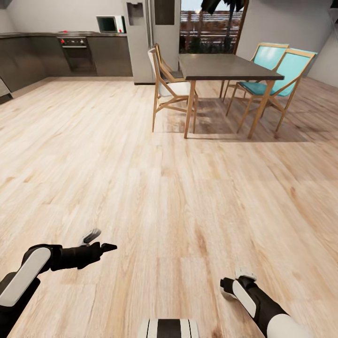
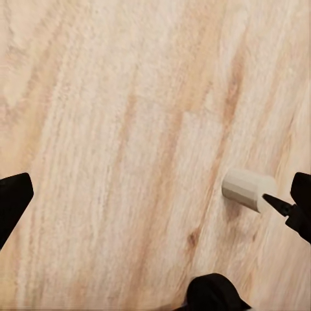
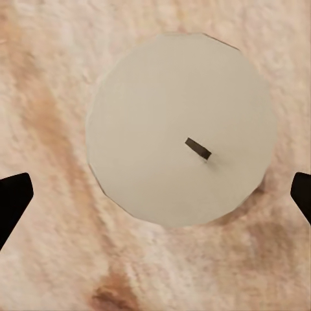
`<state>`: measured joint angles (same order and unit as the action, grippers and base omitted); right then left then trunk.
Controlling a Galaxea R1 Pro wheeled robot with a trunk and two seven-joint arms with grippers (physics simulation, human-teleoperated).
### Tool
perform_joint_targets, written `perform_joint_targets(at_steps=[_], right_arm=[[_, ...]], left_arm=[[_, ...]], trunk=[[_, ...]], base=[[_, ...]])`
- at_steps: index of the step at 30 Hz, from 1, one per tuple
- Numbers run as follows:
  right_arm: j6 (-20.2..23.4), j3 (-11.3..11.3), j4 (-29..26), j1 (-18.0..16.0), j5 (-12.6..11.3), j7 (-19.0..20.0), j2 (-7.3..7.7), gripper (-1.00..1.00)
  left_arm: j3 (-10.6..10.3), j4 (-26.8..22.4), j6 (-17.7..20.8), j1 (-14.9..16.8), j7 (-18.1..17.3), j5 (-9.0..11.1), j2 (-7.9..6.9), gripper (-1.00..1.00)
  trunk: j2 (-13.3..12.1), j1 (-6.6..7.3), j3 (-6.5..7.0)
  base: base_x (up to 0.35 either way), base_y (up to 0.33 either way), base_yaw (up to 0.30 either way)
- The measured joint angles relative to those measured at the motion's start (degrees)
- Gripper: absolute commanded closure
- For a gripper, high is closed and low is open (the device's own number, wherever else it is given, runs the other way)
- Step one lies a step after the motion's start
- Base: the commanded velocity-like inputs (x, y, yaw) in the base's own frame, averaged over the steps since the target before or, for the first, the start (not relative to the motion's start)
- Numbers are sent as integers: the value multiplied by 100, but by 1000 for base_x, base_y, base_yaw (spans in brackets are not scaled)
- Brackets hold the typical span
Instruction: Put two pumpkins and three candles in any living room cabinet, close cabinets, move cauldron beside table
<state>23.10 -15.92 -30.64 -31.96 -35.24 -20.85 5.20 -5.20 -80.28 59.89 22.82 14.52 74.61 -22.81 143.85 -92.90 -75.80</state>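
Head view: pale wooden plank floor [image 1: 141,188] is seen ahead, with a dark dining table on wooden legs [image 1: 225,68], teal-seated chairs [image 1: 277,70] and grey kitchen units [image 1: 56,56] behind. The left gripper [image 1: 99,240] is held out low with fingers parted. The right gripper [image 1: 244,274] points down; its fingers are hidden by the wrist.

Left wrist view: black fingertips [image 2: 13,201] are cut off at both edges, spread, nothing between. A stubby pale candle [image 2: 246,189] stands on the floor beyond.

Right wrist view: the candle's round pale top with a short dark wick is seen directly below [image 3: 181,129]; fingertips [image 3: 11,201] stand wide, not touching it.
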Motion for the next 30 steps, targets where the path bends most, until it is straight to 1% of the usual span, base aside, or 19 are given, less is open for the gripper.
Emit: perform_joint_targets(at_steps=[12,17,19,20,21,22,24,26,30], right_arm=[[-35,6,0,0,-3,0,7,-100],[-35,6,0,0,-3,0,12,-100],[-35,6,0,0,-3,0,15,-100],[-35,6,0,0,-2,0,15,-100],[-35,6,0,0,-2,0,15,-100],[-35,6,0,0,-2,0,16,-100],[-35,11,0,0,-2,0,16,-100],[-35,12,1,0,-2,0,16,-100],[-35,14,0,0,-2,0,16,-100]], left_arm=[[-8,-14,6,0,0,8,-2,-100],[-9,-72,5,0,-59,45,-35,-100],[-16,-83,4,0,-351,128,-151,-100],[-23,-85,3,1,-571,168,-238,-100],[-32,-87,2,1,-937,209,-352,-100],[-37,-89,1,1,-1155,246,-406,-100],[-43,-91,0,-6,-1479,288,-462,-100],[-45,-90,1,-14,-1655,309,-488,-100],[-33,-79,1,-17,-1730,298,-500,-100]], trunk=[[16,-31,-266],[23,-44,-377],[26,-49,-421],[26,-49,-422],[26,-48,-422],[26,-49,-422],[26,-49,-422],[26,-49,-422],[26,-48,-422]], base=[[0,0,0],[0,0,0],[0,0,0],[0,0,0],[0,0,0],[0,0,0],[0,0,0],[0,0,0],[41,0,0]])
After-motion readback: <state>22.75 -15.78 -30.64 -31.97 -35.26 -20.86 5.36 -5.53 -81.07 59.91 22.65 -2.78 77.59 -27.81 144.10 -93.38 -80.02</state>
